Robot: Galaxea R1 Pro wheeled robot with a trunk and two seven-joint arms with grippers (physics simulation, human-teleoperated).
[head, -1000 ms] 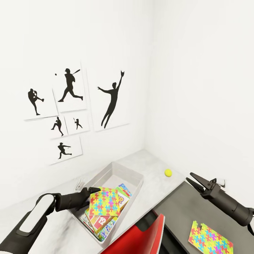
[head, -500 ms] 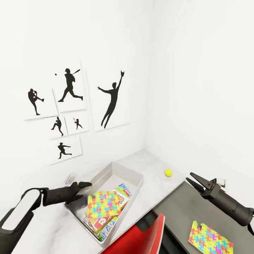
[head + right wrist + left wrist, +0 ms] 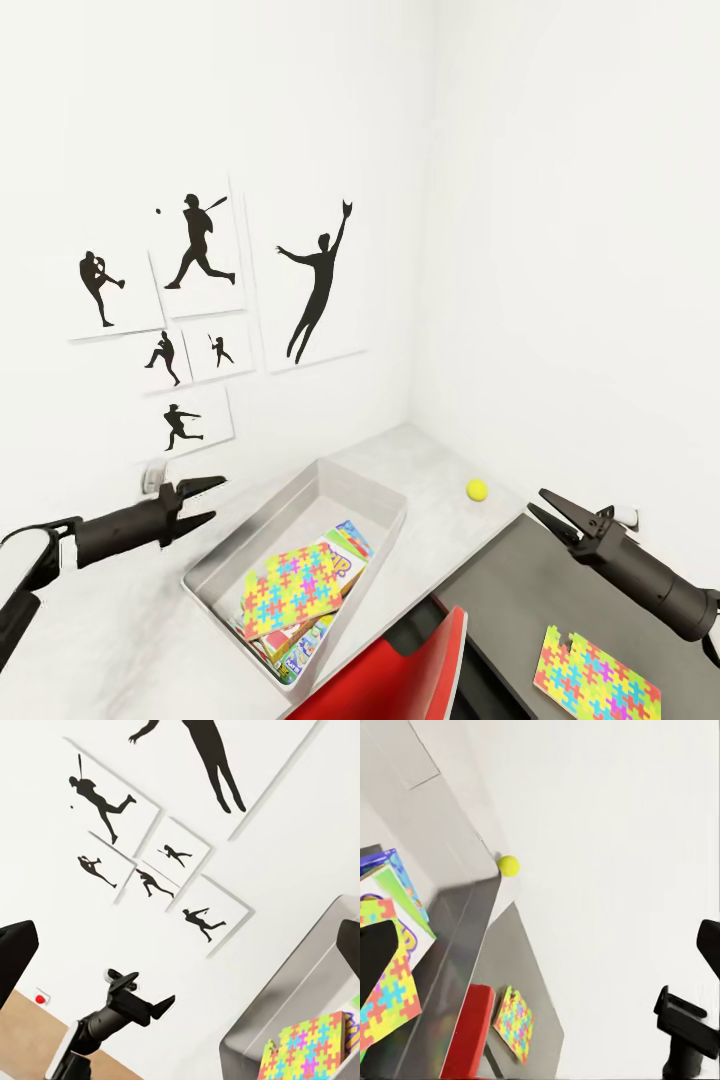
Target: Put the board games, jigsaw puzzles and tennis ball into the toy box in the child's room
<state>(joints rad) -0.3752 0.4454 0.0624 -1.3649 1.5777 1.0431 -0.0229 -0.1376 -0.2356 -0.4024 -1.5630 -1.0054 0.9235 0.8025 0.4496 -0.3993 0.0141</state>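
Note:
The light grey toy box [image 3: 345, 482] stands on the pale table [image 3: 430, 455]. One jigsaw puzzle [image 3: 292, 590] lies flat in it on top of printed board games [image 3: 350, 545]. My left gripper [image 3: 215, 499] hovers open and empty to the left of the box, near the wall. The tennis ball [image 3: 476, 489] rests on the table right of the box. A second jigsaw puzzle [image 3: 597, 680] lies on a dark grey top at lower right. My right gripper [image 3: 536, 501] is open and empty above that top, between ball and puzzle. The left wrist view has the ball [image 3: 508, 865] beyond the box wall [image 3: 457, 937].
A red chair back [image 3: 400, 675] stands in front of the box at the table's near edge. The dark grey cabinet top [image 3: 520, 590] adjoins the table on the right. Black sports prints [image 3: 200, 290] hang on the white wall, and white walls close the corner behind the table.
My left gripper has let go of the jigsaw puzzle, which now lies flat in the toy box. The left arm has drawn back to the left and upward. The right arm has not moved.

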